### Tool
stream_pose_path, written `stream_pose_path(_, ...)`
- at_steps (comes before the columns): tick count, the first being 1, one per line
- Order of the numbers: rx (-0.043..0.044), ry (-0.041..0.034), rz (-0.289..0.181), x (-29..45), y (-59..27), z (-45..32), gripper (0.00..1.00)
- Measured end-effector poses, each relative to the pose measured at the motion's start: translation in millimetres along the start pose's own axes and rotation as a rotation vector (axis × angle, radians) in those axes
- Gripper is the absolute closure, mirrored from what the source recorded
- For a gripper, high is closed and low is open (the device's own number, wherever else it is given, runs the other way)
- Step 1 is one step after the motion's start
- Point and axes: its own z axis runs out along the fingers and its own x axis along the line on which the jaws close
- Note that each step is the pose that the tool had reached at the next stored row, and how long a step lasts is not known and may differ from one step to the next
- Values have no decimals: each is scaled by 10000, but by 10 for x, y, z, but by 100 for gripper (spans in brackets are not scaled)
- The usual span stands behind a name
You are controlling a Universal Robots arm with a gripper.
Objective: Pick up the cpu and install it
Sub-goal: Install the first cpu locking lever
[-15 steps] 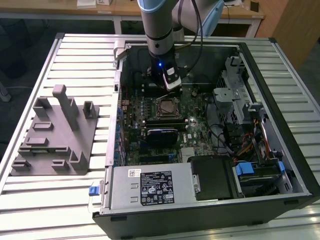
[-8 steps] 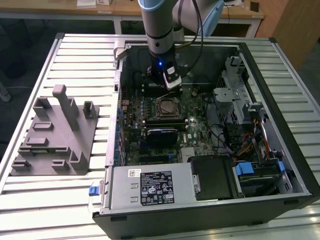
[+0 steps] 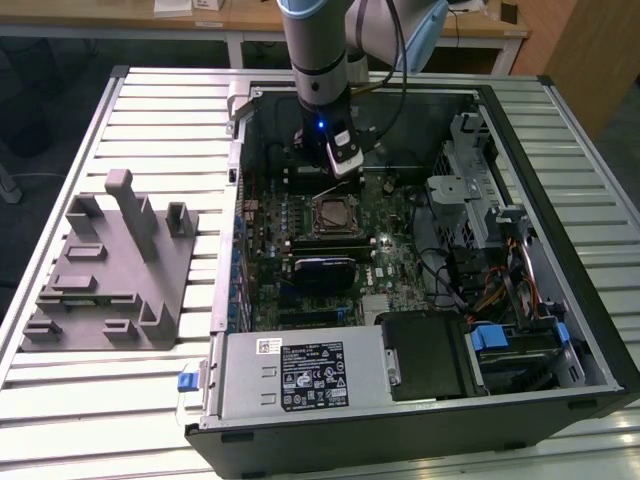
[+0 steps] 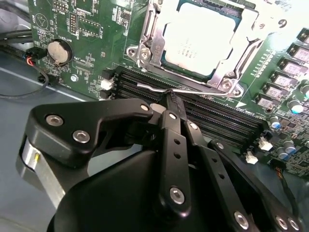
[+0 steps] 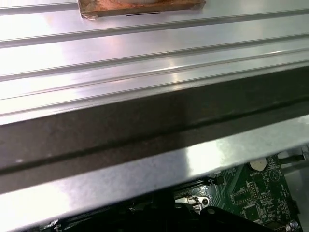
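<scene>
Black jaws pressed together on the socket lever (image 4: 154, 88), cpu (image 4: 200, 36) seated just beyond.

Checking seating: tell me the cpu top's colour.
Silvery-beige metal, clearest in the second wrist view: cpu.

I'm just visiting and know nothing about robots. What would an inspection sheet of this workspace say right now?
Surface: ribbed metal table, open computer case on it.
Job's things: cpu seated in the motherboard socket, under its metal frame.
Clutter: grey fixture at the exterior view's left.
Grippers: gripper shut, its tips at the socket's thin lever.
Cables: bundle inside the case.
Surroundings: wooden desk behind.
</scene>
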Motion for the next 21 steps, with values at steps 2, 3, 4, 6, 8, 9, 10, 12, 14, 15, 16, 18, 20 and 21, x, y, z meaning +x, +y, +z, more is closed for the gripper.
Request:
stream_pose_path(2, -2, 0, 1, 2, 2, -10, 89)
stream_pose_path(3, -2, 1, 1, 2, 4, -17, 89)
stream_pose_path(4, -2, 1, 0, 1, 5, -25, 89)
stream_pose_path(6, -1, 1, 1, -2, 9, -41, 89)
stream_pose_path(8, -1, 1, 1, -3, 11, -50, 89)
stream_pose_path(9, -4, 0, 2, -4, 11, -51, 89)
stream_pose_path(10, -5, -1, 1, -4, 11, -50, 89)
stream_pose_path(12, 0, 0, 5, -4, 7, -53, 89)
stream_pose_path(14, -3, -10, 12, -5, -1, -48, 89)
stream_pose_path(15, -5, -17, 12, -4, -7, -40, 89)
stream_pose_path(16, -6, -24, 12, -2, -12, -28, 89)
stream_pose_path(18, -8, -38, 8, 3, -21, 3, 89)
stream_pose_path(20, -13, -54, 4, 8, -28, 32, 89)
stream_pose_path(21, -16, -61, 4, 9, -30, 40, 89)
